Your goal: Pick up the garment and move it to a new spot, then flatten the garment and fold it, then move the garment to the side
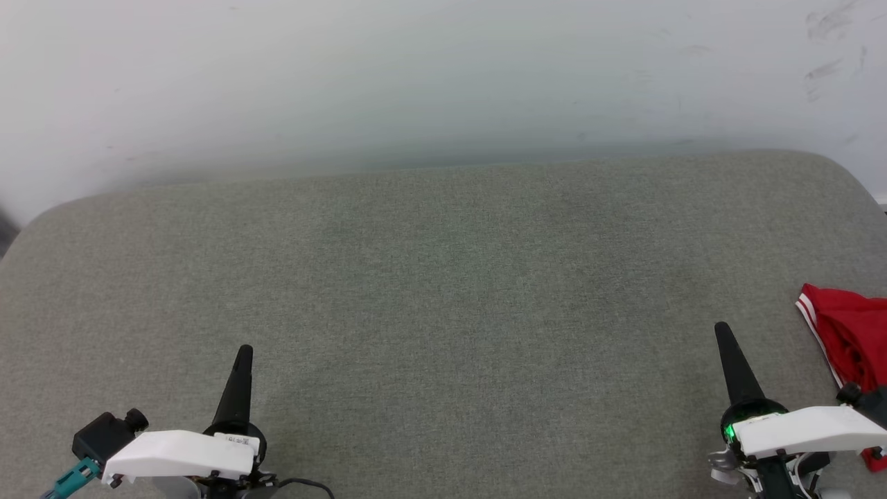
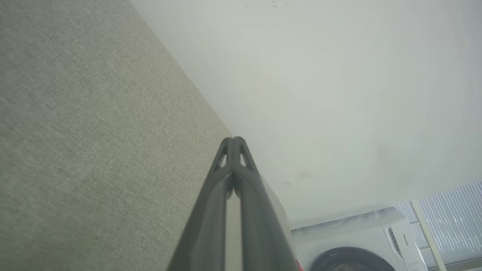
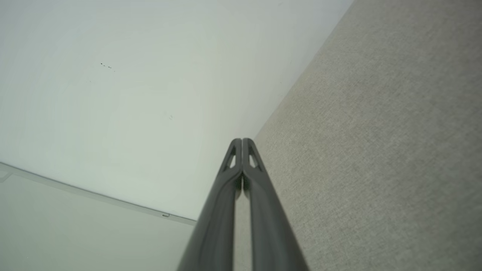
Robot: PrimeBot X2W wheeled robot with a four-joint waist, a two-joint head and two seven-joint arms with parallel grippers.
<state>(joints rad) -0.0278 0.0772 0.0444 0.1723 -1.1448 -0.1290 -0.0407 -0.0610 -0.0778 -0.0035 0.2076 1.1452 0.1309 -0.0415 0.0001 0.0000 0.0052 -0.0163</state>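
Note:
The garment [image 1: 851, 336], red with red-and-white stripe trim along one edge, lies bunched at the right edge of the grey-green fabric surface [image 1: 443, 277], partly cut off by the head view's border. My right gripper [image 1: 722, 328] is shut and empty, its tip a short way left of the garment and apart from it. At the lower left my left gripper [image 1: 244, 350] is shut with nothing held. In each wrist view the two dark fingers press tip to tip: left gripper [image 2: 233, 140], right gripper [image 3: 241, 140].
A white wall [image 1: 416, 76] rises right behind the surface's far edge. In the left wrist view a white washing machine [image 2: 361, 244] with a dark round door stands beyond the surface, beside a ribbed translucent panel [image 2: 448, 218].

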